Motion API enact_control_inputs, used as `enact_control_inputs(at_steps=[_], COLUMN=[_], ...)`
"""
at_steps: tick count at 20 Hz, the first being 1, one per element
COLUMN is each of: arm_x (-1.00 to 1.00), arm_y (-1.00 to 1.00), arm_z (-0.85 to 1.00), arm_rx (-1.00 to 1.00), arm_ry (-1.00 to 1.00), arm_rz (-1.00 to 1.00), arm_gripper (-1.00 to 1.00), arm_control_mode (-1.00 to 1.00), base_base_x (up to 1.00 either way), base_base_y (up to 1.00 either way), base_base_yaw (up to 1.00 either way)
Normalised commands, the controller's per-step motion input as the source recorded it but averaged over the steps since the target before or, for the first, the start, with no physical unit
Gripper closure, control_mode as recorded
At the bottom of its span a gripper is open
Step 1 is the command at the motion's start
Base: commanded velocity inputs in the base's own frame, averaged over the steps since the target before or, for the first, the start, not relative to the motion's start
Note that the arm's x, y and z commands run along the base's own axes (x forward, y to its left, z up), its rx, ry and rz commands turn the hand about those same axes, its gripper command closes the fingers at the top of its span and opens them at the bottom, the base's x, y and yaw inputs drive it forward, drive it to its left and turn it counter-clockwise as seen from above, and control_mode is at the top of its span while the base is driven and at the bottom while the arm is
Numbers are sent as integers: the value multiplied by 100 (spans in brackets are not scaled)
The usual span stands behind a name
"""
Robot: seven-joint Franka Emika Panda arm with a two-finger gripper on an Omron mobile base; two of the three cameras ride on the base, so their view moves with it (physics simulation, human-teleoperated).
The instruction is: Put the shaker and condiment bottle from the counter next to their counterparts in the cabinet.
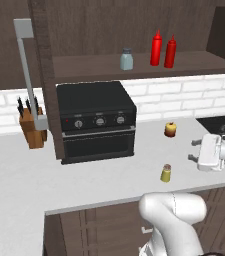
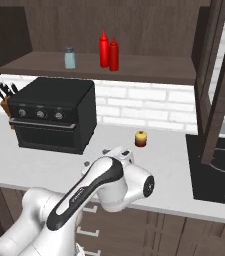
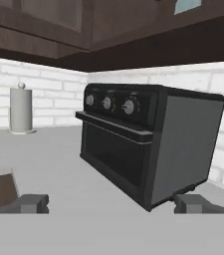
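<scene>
Shaker (image 1: 166, 173), yellow with a brownish cap, stands upright on the counter (image 1: 24, 170), long axis vertical, cap uppermost, near the front edge. Condiment bottle (image 1: 170, 52) stands upright on the cabinet (image 1: 134, 66) shelf, nozzle up, just beside the taller red bottle (image 1: 156, 48); whether they touch I cannot tell. Pale blue-grey shaker (image 1: 126, 59) stands left of them. My gripper (image 3: 111, 204) hangs with fingers spread wide and empty, low over the counter, facing the black toaster oven (image 3: 148, 144).
</scene>
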Motion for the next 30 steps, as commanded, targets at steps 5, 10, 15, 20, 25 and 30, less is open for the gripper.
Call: enact_control_inputs(at_steps=[5,10,15,20,25,30], arm_x=[2,4,11,31,31,29], arm_y=[0,1,15,34,16,3], arm_z=[0,0,0,7,6,0], arm_rx=[-7,-6,-5,0,0,0], arm_ry=[0,3,14,41,52,49], arm_rz=[-13,-22,-25,-21,-20,-27], arm_gripper=[-100,-100,-100,-100,-100,-100], arm_control_mode=[-100,-100,-100,-100,-100,-100], base_base_x=[0,0,0,0,0,0], base_base_y=[0,0,0,0,0,0], base_base_yaw=[0,0,0,0,0,0])
